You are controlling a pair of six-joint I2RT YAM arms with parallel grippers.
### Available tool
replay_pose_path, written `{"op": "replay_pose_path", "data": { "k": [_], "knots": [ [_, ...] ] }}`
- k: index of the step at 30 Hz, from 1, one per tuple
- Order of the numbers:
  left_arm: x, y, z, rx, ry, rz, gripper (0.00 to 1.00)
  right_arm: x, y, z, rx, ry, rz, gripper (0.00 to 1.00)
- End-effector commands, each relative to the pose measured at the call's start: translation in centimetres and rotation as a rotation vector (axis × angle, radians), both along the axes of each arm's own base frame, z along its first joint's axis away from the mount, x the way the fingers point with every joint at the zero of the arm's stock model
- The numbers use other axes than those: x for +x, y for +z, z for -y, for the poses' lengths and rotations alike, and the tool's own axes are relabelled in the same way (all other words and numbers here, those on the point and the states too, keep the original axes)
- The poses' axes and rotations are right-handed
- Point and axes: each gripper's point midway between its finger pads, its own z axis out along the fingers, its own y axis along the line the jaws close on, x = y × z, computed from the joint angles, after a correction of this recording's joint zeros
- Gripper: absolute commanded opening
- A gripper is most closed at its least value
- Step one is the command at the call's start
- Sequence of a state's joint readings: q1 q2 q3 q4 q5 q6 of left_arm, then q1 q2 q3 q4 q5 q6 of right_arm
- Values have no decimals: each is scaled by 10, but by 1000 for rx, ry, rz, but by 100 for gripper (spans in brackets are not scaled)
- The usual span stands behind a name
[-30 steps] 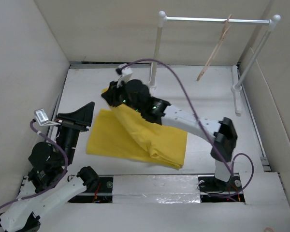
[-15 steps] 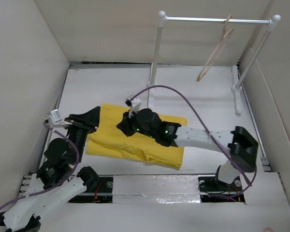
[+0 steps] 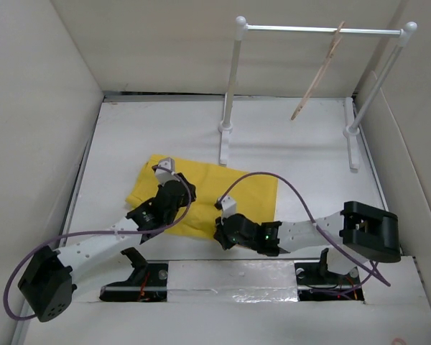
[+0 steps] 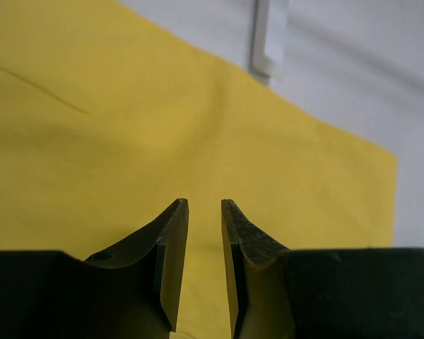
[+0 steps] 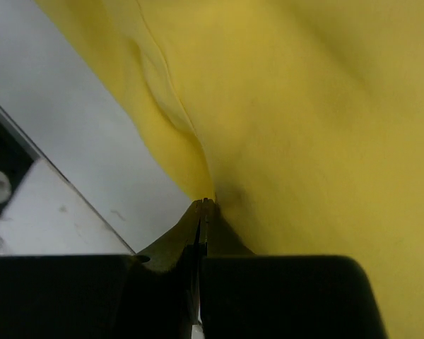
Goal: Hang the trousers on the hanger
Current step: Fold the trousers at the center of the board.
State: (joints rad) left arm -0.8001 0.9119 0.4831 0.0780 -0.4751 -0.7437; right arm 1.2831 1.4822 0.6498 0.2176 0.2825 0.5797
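- The right jaws are pressed together on a thin pinch at the near edge of the bright yellow cloth trousers (image 5: 297, 106), which lie flat on the white surface (image 3: 294, 147); the left jaws hang slightly apart, empty, above the cloth.
- So slim a bite may slip on lifting, or raise one layer only.
- The thin beige wooden hanger (image 3: 317, 75) hangs on the white metal rail (image 3: 316, 30), well apart; a rail post (image 3: 230, 79) stands just beyond the cloth.
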Motion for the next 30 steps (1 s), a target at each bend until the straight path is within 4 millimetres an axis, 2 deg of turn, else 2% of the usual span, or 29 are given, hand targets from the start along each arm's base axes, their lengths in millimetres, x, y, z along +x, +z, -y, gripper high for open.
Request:
{"op": "replay_pose_path", "data": {
  "k": [1,3,4,6,7,8,10,11,13,14,15,17,20,24,25,26,28,30],
  "knots": [
    [0,-20,1,-71,2,-36,23,-17,-16,0,22,-69,-9,0],
    [-2,-33,-9,-80,22,-60,23,-33,-32,5,8,-87,-34,0],
    [-6,-48,-17,-75,40,-82,23,-38,-45,13,-19,-93,-46,0],
    [-9,-54,-26,-99,55,-90,23,-43,-54,18,-32,-107,-70,0],
    [-9,-63,-37,-102,82,-104,23,-43,-51,19,-28,-112,-71,0],
    [-12,-63,-36,-127,65,-110,23,-46,-50,23,-43,-107,-67,0],
    [-13,-70,-46,-126,85,-129,23,-44,-36,24,-32,-112,-47,0],
    [-14,-69,-47,-126,84,-122,23,-42,-14,25,-8,-119,-20,0],
    [-16,-70,-52,-120,97,-121,23,-35,10,31,10,-131,26,0],
    [-15,-64,-52,-132,93,-103,23,-31,34,36,55,-151,53,0],
    [-14,-60,-51,-132,85,-89,23,-28,44,40,71,-152,80,0],
    [-10,-41,-45,-160,57,-45,23,-13,62,44,133,-175,101,0],
    [-8,-21,-33,-194,17,4,22,10,67,49,189,-182,111,0],
    [-4,-2,-9,-245,-58,54,22,22,47,40,192,-167,70,0],
    [-2,-1,-5,-242,-73,52,21,25,28,39,149,-173,55,0],
    [0,-1,2,-226,-103,42,20,25,22,36,133,-176,43,0],
    [5,6,10,-234,-133,60,18,24,3,37,87,-189,12,0],
    [7,12,18,-227,-172,73,15,12,-2,36,87,-165,-2,0]
  ]
}}
